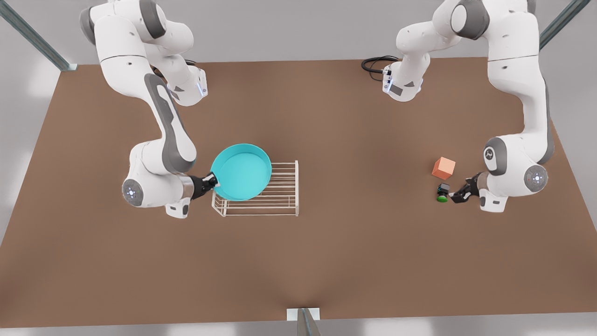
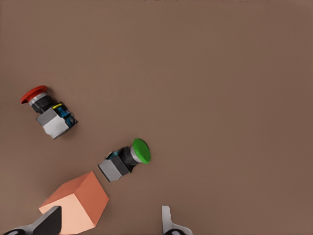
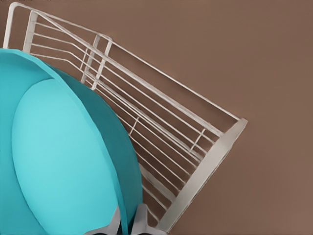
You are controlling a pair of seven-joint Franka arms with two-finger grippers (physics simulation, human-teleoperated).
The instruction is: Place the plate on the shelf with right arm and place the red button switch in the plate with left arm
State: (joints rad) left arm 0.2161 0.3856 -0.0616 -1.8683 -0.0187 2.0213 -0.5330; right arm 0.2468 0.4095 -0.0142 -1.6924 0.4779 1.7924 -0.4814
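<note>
The turquoise plate (image 1: 241,171) (image 3: 58,161) hangs tilted over the end of the white wire shelf (image 1: 275,192) (image 3: 171,127) nearer the front view's left. My right gripper (image 1: 212,182) (image 3: 128,223) is shut on the plate's rim on that side. At the front view's right, my left gripper (image 1: 454,193) (image 2: 108,223) hovers open above the table. The red button switch (image 2: 46,111) lies on its side, beyond the fingers. A green-capped switch (image 1: 442,192) (image 2: 128,160) lies closer, just ahead of the fingertips.
An orange cube (image 1: 443,168) (image 2: 78,201) sits beside the green switch, close to one left finger (image 2: 51,220). A black cable (image 1: 375,63) loops at the back of the brown table (image 1: 326,242). A metal post (image 1: 305,322) stands at the front edge.
</note>
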